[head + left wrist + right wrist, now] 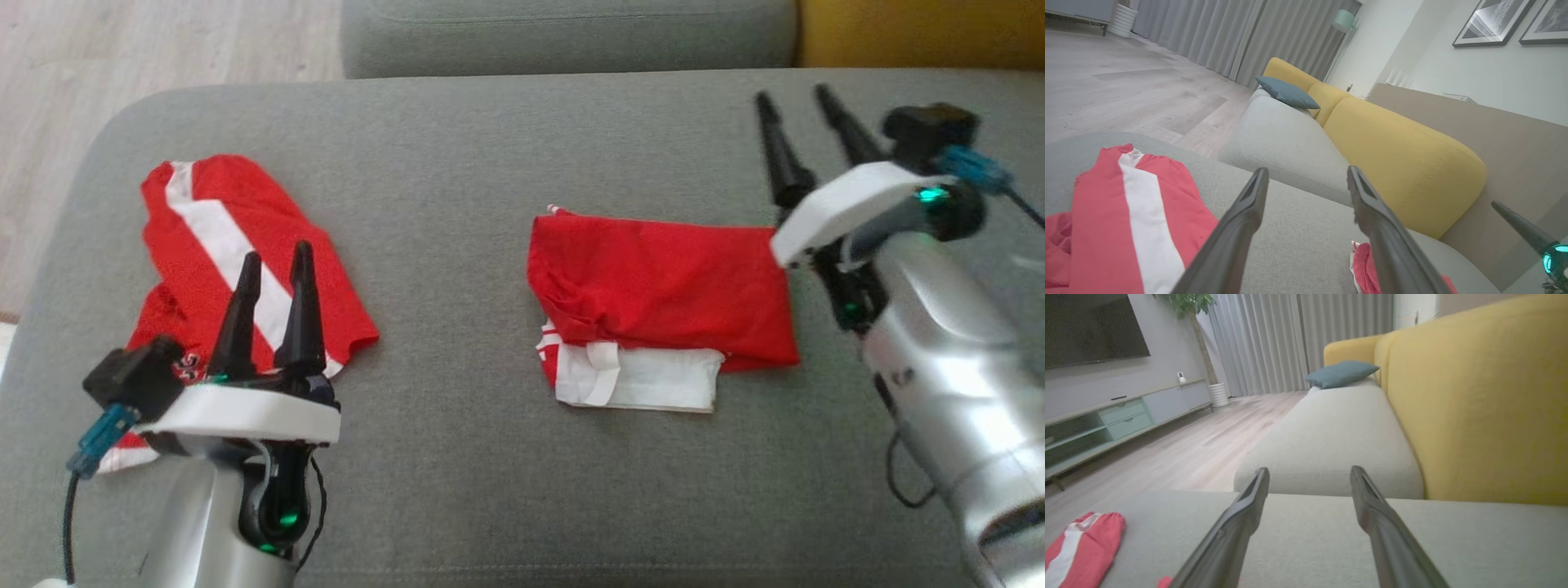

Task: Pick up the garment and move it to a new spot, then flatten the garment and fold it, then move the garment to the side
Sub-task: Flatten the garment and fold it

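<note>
Neatly folded, the soft, light red garment (661, 282) rests on a cushion (490, 498); left tool (277, 251) and right tool (792, 92) gape empty. Probably best pinched through all layers.

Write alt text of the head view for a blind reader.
A folded red garment, white layer showing below, lies centred on a grey sofa cushion, the open right hand at its right edge. At left, a crumpled red-and-white striped garment lies behind the open left hand.

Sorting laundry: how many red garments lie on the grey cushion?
2. The folded garment lies centrally, by the right gripper; the striped garment lies at the left, partly hidden by the left gripper.
</note>
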